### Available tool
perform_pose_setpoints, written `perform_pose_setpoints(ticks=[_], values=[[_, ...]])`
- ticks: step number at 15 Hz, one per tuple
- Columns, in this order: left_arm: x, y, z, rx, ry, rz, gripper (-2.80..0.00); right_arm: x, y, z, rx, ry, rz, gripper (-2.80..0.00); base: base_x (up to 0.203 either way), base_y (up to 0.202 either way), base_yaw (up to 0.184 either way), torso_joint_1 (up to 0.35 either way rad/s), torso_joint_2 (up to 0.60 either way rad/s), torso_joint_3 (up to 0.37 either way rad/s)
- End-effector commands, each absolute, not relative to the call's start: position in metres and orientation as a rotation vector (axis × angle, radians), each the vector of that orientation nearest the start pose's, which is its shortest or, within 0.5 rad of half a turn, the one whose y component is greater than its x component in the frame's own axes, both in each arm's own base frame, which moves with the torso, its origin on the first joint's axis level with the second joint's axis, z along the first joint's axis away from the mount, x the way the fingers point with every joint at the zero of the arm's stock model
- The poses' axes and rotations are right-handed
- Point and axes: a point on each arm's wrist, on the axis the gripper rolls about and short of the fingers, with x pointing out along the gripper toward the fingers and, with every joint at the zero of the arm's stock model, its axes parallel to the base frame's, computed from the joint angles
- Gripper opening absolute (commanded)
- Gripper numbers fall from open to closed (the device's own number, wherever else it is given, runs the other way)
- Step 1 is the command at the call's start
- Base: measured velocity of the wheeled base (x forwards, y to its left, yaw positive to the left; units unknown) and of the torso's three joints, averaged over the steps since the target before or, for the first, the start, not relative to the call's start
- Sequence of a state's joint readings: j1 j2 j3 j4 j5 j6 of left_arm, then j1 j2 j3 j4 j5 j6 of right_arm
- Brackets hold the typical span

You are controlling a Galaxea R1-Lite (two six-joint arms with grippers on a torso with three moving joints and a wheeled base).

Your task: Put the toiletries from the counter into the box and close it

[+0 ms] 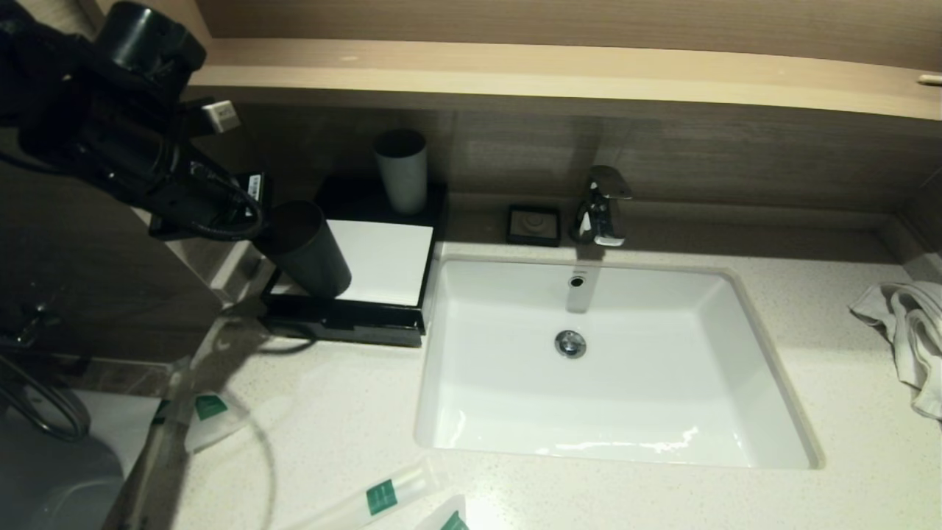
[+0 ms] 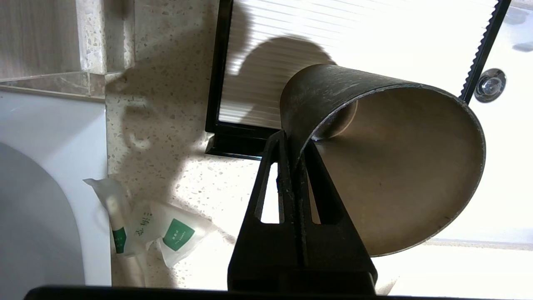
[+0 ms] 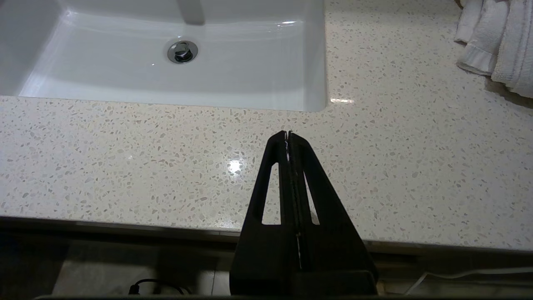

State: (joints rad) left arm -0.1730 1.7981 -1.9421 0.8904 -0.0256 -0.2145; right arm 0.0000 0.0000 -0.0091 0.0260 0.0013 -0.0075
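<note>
My left gripper (image 2: 291, 137) is shut on the rim of a dark cup (image 2: 395, 166). It holds the cup (image 1: 313, 254) tilted above the near left part of the black box (image 1: 346, 324), whose top is a white ribbed surface (image 2: 354, 37). Sealed toiletry packets with green labels lie on the counter: one near the left edge (image 1: 210, 408), two by the front edge (image 1: 383, 497) (image 1: 452, 521). Two packets also show in the left wrist view (image 2: 177, 235) (image 2: 118, 233). My right gripper (image 3: 288, 134) is shut and empty over the counter's front edge, out of the head view.
A second cup (image 1: 401, 169) stands at the back of the box. The white sink (image 1: 765, 383) fills the middle, with a faucet (image 1: 602, 206) and a black soap dish (image 1: 533, 224) behind it. A white towel (image 1: 909, 331) lies at the right.
</note>
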Motion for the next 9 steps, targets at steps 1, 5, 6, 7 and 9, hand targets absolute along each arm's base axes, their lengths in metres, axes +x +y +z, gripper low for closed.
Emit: perform_pose_setpoints(ticks=[1,5,6,7,9], values=[[0.2999,-0.0529,0.3222,-0.147,0.765,-0.099,-2.8,-0.0235,0.0,0.0754,-0.009,0.017,0.002,-2.8,0.0,0.0,0.0,0.0,0.0,0.0],[0.3011,-0.0526,0.3214,-0.137,0.763,-0.078,-2.8,-0.0235,0.0,0.0754,-0.008,0.017,0.002,-2.8,0.0,0.0,0.0,0.0,0.0,0.0],[0.3011,-0.0525,0.3214,-0.138,0.763,-0.076,-2.8,-0.0235,0.0,0.0754,-0.008,0.017,0.002,-2.8,0.0,0.0,0.0,0.0,0.0,0.0],[0.3016,-0.0527,0.3209,-0.137,0.764,-0.078,-2.8,-0.0235,0.0,0.0754,-0.008,0.017,0.002,-2.8,0.0,0.0,0.0,0.0,0.0,0.0],[0.3016,-0.0527,0.3209,-0.138,0.764,-0.077,-2.8,-0.0235,0.0,0.0754,-0.008,0.017,0.002,-2.8,0.0,0.0,0.0,0.0,0.0,0.0]])
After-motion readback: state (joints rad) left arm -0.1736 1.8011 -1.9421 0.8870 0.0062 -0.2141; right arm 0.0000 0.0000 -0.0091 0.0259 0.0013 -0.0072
